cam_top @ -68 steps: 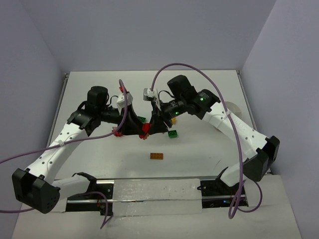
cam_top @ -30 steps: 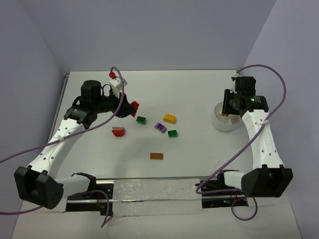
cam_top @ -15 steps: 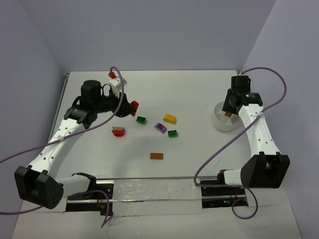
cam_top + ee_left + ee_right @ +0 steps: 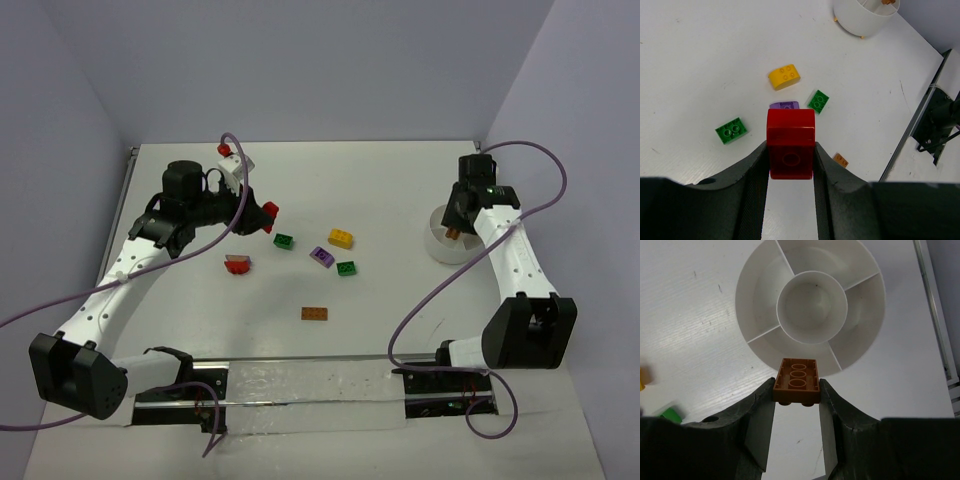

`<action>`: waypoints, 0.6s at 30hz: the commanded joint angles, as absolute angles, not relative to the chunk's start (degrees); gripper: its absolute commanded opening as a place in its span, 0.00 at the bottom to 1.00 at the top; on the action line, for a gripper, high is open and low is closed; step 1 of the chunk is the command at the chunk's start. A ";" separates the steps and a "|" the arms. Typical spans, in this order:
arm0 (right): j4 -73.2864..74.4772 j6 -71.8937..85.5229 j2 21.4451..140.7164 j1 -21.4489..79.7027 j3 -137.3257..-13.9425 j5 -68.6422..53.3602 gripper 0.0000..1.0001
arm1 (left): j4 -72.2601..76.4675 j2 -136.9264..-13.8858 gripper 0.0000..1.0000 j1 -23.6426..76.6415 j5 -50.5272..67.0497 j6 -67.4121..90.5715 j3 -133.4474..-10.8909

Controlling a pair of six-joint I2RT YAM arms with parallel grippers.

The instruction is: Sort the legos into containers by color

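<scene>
Now that the right gripper (image 4: pixel 796 396) is hanging over the white cup (image 4: pixel 752 287) after swinging across from mid-table, its fingers are pinching an orange-brown brick (image 4: pixel 797 380) above the nearest wedge, so a drop is looking close. The left gripper (image 4: pixel 790 160) is staying clamped on a red brick (image 4: pixel 790 135). The yellow brick (image 4: pixel 340 238), purple brick (image 4: pixel 321 255) and green brick (image 4: pixel 284 240) are lying mid-table, and nothing is blocking the cup.

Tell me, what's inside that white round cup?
Nothing that shows: the cup's centre well and the wedges around it look bare. The brown brick held in the right gripper hangs over the nearest wedge and covers a bit of it.
</scene>
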State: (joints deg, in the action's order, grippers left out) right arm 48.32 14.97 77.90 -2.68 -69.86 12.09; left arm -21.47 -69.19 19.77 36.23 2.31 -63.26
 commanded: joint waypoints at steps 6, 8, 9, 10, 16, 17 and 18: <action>44.47 15.64 79.45 -2.99 -67.32 13.71 0.24 | -18.46 -69.61 0.00 19.95 36.39 2.55 -65.74; 44.10 15.47 79.63 -3.03 -66.94 13.85 0.31 | -18.50 -69.74 0.00 19.95 36.47 2.55 -65.92; 43.86 15.46 79.64 -3.08 -66.80 13.79 0.34 | -18.46 -69.79 0.00 19.95 36.48 2.55 -65.92; 43.81 15.42 79.74 -3.08 -66.80 13.75 0.37 | -18.46 -69.84 0.00 19.95 36.53 2.55 -65.97; 43.94 15.12 79.82 -3.16 -66.88 13.12 0.62 | -18.54 -69.79 0.00 19.95 36.74 2.46 -65.74; 44.19 15.07 79.76 -3.16 -67.03 13.00 0.64 | -18.45 -69.74 0.00 19.95 36.79 2.41 -65.69; 44.46 15.01 79.70 -3.16 -67.23 12.90 0.67 | -18.39 -69.72 0.00 19.95 36.85 2.39 -65.65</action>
